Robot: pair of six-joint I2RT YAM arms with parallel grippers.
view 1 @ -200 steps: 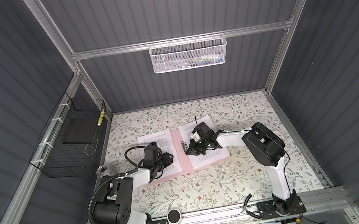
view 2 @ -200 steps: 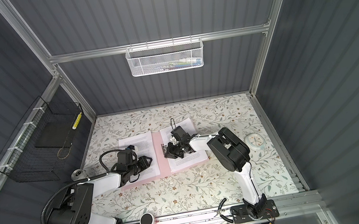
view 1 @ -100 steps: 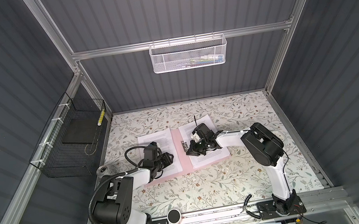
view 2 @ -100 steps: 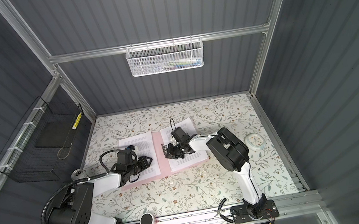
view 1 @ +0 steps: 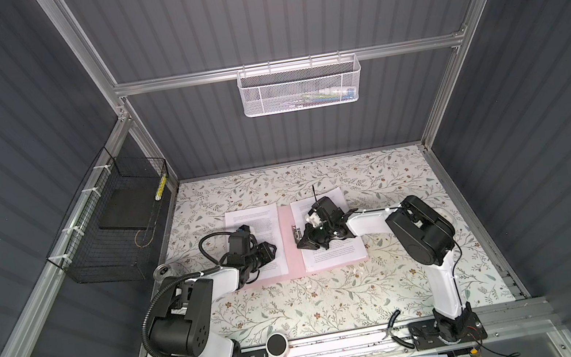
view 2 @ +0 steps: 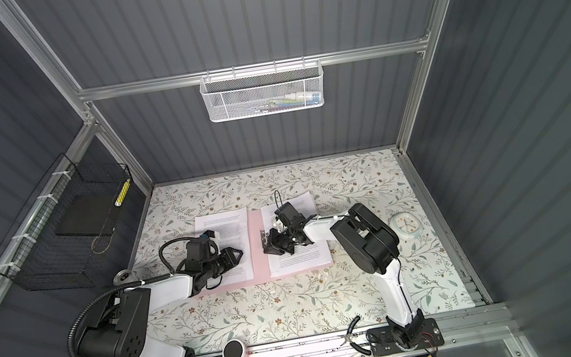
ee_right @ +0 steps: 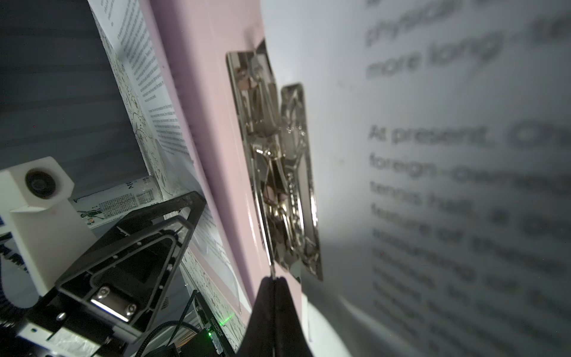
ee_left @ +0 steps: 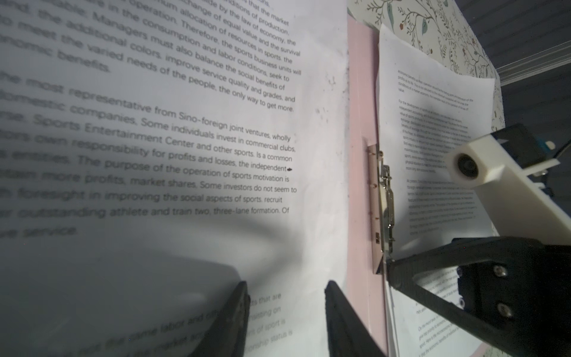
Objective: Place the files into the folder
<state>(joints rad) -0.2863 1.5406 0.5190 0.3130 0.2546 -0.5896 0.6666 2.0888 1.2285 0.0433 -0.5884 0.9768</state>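
Folder (view 1: pixel 292 262) clip (view 1: pixel 294 230) partly behind closed right hand (view 1: pixel 302 244)

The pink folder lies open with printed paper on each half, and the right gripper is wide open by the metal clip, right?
No: the right wrist view shows the right gripper shut, fingertips together at the end of the metal clip. The rest holds.

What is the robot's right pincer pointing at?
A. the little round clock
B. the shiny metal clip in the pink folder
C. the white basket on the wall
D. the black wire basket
B: the shut right pincer has its tip right at the end of the silver clip, which sits by the spine of the open pink folder.
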